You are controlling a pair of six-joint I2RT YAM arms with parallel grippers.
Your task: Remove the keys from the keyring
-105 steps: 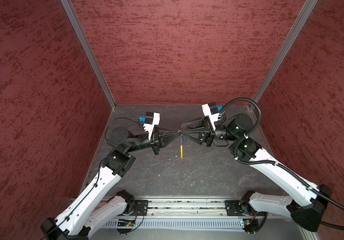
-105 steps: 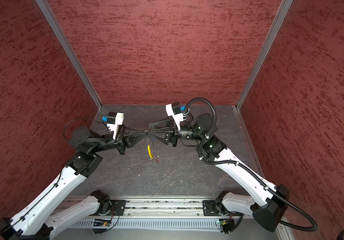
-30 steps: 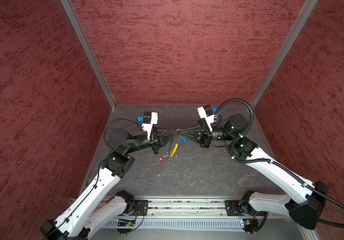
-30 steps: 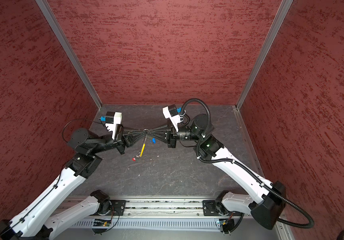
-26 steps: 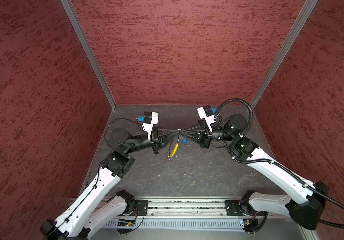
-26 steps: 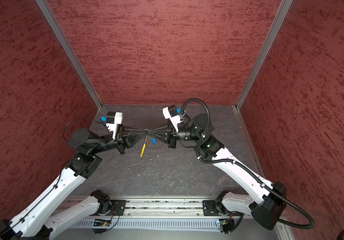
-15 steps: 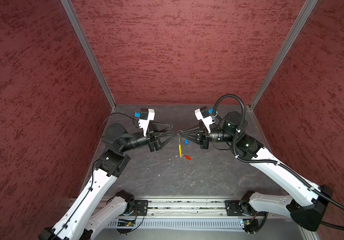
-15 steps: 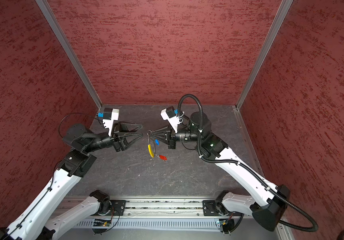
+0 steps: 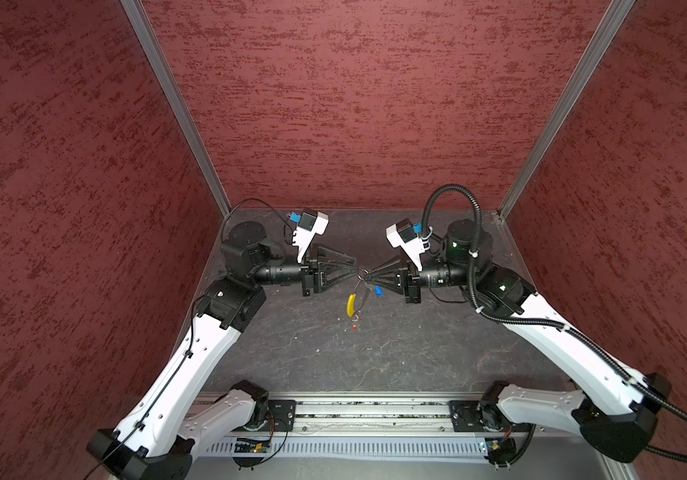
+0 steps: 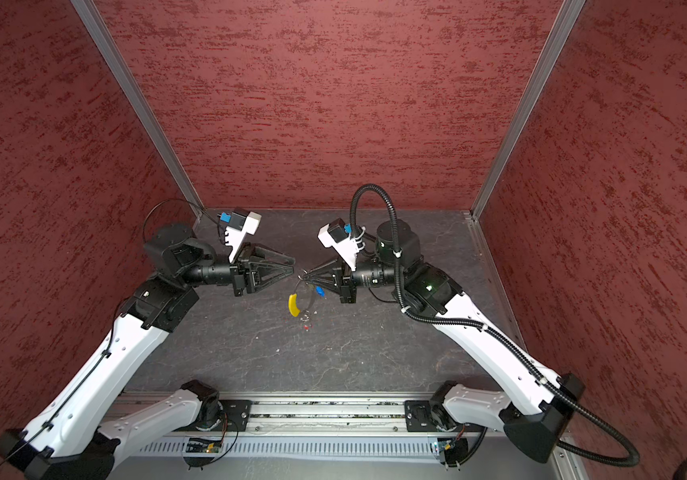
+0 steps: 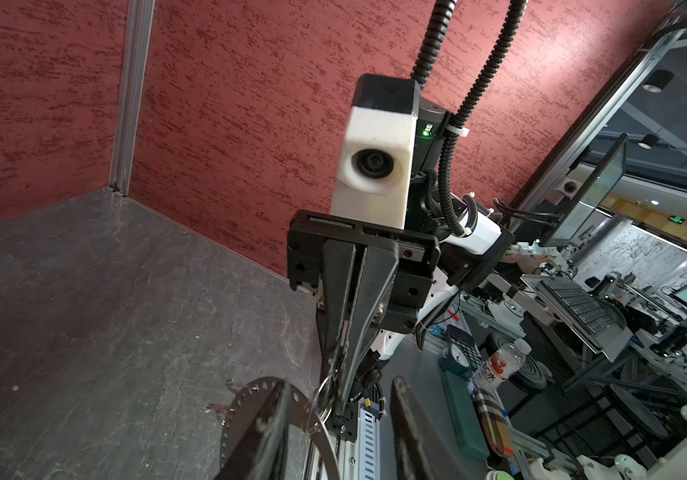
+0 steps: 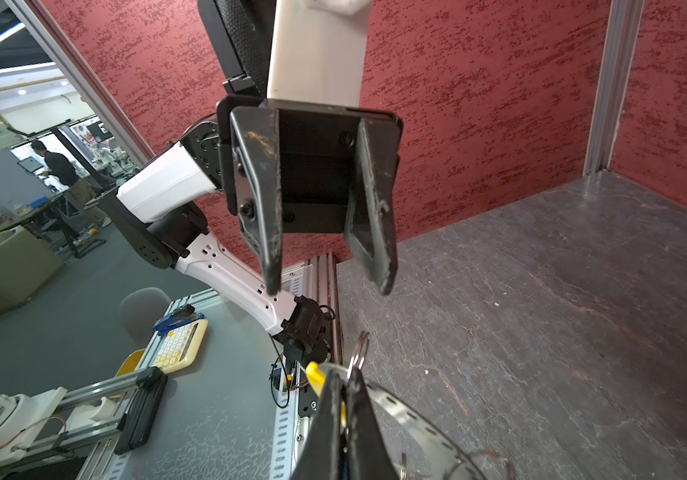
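the whole keyring [image 12: 416, 419] hangs from one pinch: the right claw [image 9: 369, 275] is clenched on a small split ring [image 12: 358, 353] at the top of the loop, near the middle of both top views, above the counter [image 9: 416, 353]. that hold is thin metal between narrow tips, so a sideways tug from the other arm could twist the ring out and drop everything. the loop dangles freely, with the yellow sleeve [image 9: 351, 304] low on its left side and the blue-headed key [image 9: 378, 291] just under the right claw. if it swings, a closing claw may catch the loop or the sleeve instead of a key. the red-headed key [image 9: 354, 328] shows only as a speck below the sleeve, and i cannot tell whether it hangs on the ring or lies on the counter, so a grab aimed at it may miss.

the left claw [image 9: 355, 267] is released, jaws partly apart, holding nothing. its tips stand just left of the split ring, facing the right claw. in the left wrist view the ring sits close against one of its fingers [image 11: 269, 428], though contact is not clear.
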